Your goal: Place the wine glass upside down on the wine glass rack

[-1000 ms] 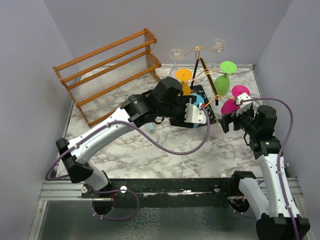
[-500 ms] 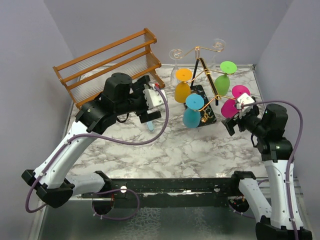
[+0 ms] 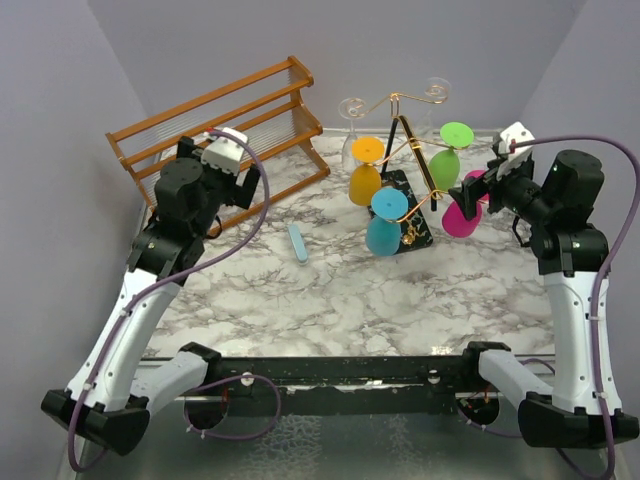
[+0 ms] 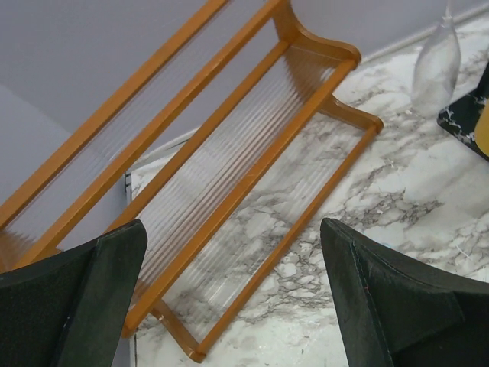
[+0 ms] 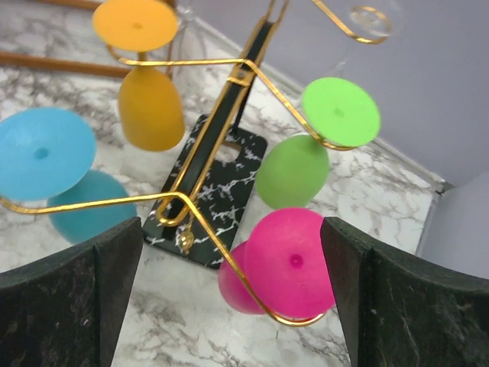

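Observation:
The wine glass rack [image 3: 408, 135] has gold wire arms on a slanted black post and a black veined base [image 3: 418, 228]. Orange [image 3: 364, 182], blue [image 3: 384, 232], green [image 3: 446, 164] and pink [image 3: 462, 214] glasses hang on it upside down, as do two clear ones [image 3: 350, 112]. My right gripper [image 3: 480, 186] is open and empty, just right of the pink glass. In the right wrist view the gripper [image 5: 229, 237] frames the pink glass [image 5: 294, 260], which it does not touch. My left gripper [image 3: 240, 186] is open and empty by the wooden shelf, also in its wrist view [image 4: 231, 245].
A brown wooden slatted shelf rack [image 3: 215, 140] stands at the back left, and it fills the left wrist view [image 4: 252, 153]. A small pale blue stick [image 3: 298, 243] lies on the marble table. Grey walls close in the left, back and right.
My left arm has pulled back from the blue glass on the rack to the far left by the wooden shelf. My right gripper has moved up and to the right, away from the pink glass.

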Robot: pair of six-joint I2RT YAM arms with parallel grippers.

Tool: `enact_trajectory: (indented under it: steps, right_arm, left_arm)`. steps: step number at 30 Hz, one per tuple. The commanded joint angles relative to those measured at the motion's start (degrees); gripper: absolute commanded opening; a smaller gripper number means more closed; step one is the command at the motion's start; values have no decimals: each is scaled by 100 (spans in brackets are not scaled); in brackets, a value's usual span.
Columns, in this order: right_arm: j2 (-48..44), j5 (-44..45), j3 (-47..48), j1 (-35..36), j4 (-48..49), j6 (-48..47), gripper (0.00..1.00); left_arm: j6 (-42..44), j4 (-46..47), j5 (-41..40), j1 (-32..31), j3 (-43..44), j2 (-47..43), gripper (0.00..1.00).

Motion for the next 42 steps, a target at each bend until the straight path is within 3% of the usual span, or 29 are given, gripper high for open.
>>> enact_trajectory:
  steps: [1, 5, 12, 18, 25, 31, 42]
  right_arm:
    - [-203, 880, -218, -31, 1588, 1029, 100]
    - [-491, 1370, -606, -31, 2518, 1375, 100]
    - [-710, 1314, -550, -31, 2325, 923, 100]
    - [-899, 1131, -561, -31, 1998, 1181, 100]
    - [-1224, 805, -782, -32, 1606, 966, 100]
    - [-1182, 1177, -772, -74, 1617, 1150, 100]
    - [-1110, 1180, -713, -163, 1372, 1257, 100]
  left_arm:
    - [-669, 582, 356, 426, -296, -552, 99]
    - [-762, 616, 611, 693, -412, -818, 99]
    - [-803, 510, 508, 1075, -376, -1247, 99]
    - [-902, 337, 518, 1216, -510, -1504, 99]
    - [-958, 380, 367, 1248, -691, -1439, 99]
    - [-1024, 322, 338, 1257, -570, -1105, 99]
    - [-1124, -92, 763, 1581, -255, -945, 99]
